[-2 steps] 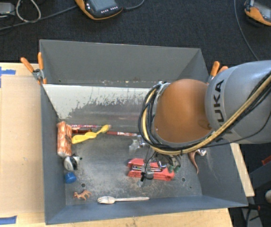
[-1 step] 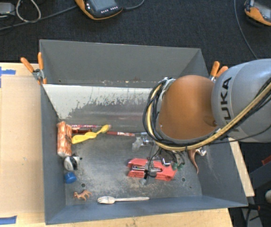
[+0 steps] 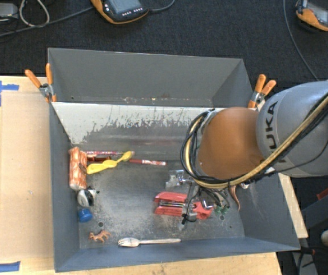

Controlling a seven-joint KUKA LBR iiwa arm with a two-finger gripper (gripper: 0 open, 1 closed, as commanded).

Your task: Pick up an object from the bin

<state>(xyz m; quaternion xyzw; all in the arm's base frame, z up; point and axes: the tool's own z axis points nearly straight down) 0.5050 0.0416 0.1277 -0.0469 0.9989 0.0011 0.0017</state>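
- Grey sheet metal is forming the bin (image 3: 146, 79), its floor looking scuffed and speckled.
- Reaching in from the right, the arm is carrying a smooth, rounded orange cover (image 3: 229, 145) with cables looping round it.
- Below it, the gripper (image 3: 186, 213) is hanging low at the right end of a flat, boxy red thing (image 3: 172, 202) lying on the floor near the front right; whether it is apart or together, I cannot tell.
- Over on the left, a coppery cylinder (image 3: 76, 168) is lying beside a yellow plastic spoon-shaped piece (image 3: 109, 164).
- A pale, slender spoon (image 3: 146, 242) is lying along the front wall.
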